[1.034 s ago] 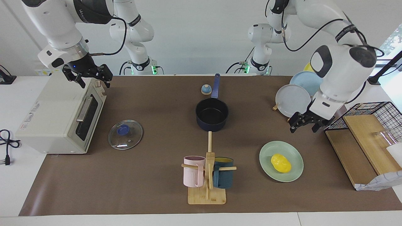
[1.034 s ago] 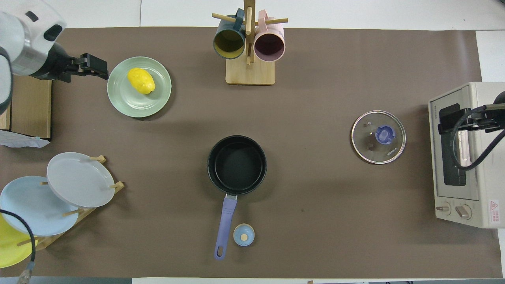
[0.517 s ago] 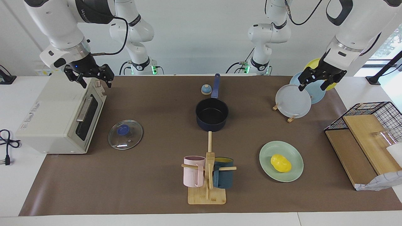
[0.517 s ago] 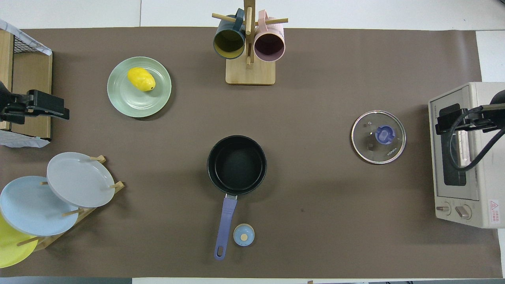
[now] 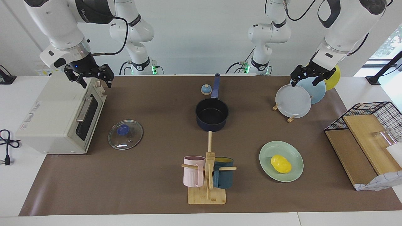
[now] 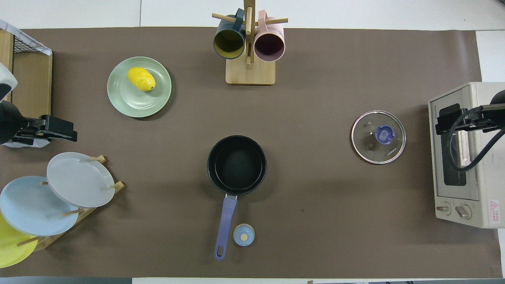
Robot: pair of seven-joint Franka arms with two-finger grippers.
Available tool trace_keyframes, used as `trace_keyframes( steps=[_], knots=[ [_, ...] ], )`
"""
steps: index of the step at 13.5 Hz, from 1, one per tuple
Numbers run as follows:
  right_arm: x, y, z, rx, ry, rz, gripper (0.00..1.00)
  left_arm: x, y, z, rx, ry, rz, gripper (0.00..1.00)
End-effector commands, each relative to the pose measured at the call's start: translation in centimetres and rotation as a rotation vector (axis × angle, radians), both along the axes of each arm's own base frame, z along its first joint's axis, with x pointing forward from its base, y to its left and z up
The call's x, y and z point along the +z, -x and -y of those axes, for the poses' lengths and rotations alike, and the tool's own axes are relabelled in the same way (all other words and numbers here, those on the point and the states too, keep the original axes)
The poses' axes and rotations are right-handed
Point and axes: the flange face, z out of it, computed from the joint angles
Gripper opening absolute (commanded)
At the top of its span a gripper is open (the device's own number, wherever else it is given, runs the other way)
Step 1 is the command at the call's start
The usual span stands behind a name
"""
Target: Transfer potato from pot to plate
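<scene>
The yellow potato [image 5: 280, 163] lies on the mint-green plate [image 5: 293, 150], at the left arm's end of the table, farther from the robots than the pot. It also shows in the overhead view [image 6: 141, 79] on the plate [image 6: 134, 103]. The navy pot [image 5: 212, 125] stands mid-table with a bare black inside [image 6: 236, 165] and its blue handle toward the robots. My left gripper [image 5: 304, 82] is open and empty, raised over the plate rack; it also shows in the overhead view [image 6: 71, 134]. My right gripper [image 5: 94, 82] waits, open, above the toaster oven, as the overhead view [image 6: 440, 122] also shows.
A plate rack [image 5: 293, 101] holds grey, light blue and yellow plates. A glass lid [image 5: 125, 134] lies beside the toaster oven [image 5: 59, 116]. A mug tree [image 5: 207, 175] stands by the table's edge farthest from the robots. A small blue bell [image 5: 206, 89] sits by the pot handle. A wire basket [image 5: 373, 113] stands by wooden boards.
My left gripper has risen from beside the mint-green plate and moved toward the robots, over the plate rack. The potato stays on the plate. The right arm has not moved.
</scene>
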Motion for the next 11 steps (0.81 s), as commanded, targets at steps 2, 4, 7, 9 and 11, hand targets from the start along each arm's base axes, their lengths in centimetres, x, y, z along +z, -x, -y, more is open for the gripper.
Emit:
trace_keyframes(
  steps=[2, 4, 7, 9, 11],
  knots=[
    [0.4, 0.1, -0.2, -0.008, -0.012, 0.015, 1.0, 2.4, -0.4, 0.1, -0.029, -0.038, 0.02, 1.0],
    [0.4, 0.1, -0.2, -0.008, -0.012, 0.015, 1.0, 1.8, -0.2, 0.8, -0.043, -0.043, 0.008, 1.0],
    [0.4, 0.1, -0.3, -0.007, -0.012, 0.015, 1.0, 1.8, -0.2, 0.4, -0.056, -0.071, 0.008, 1.0],
    [0.4, 0.1, -0.7, -0.001, -0.012, 0.017, 1.0, 1.7, -0.4, 0.2, -0.06, -0.069, 0.015, 1.0],
    [0.4, 0.1, -0.9, -0.001, -0.012, 0.017, 1.0, 1.9, -0.3, -0.2, -0.052, -0.069, 0.012, 1.0]
  ],
)
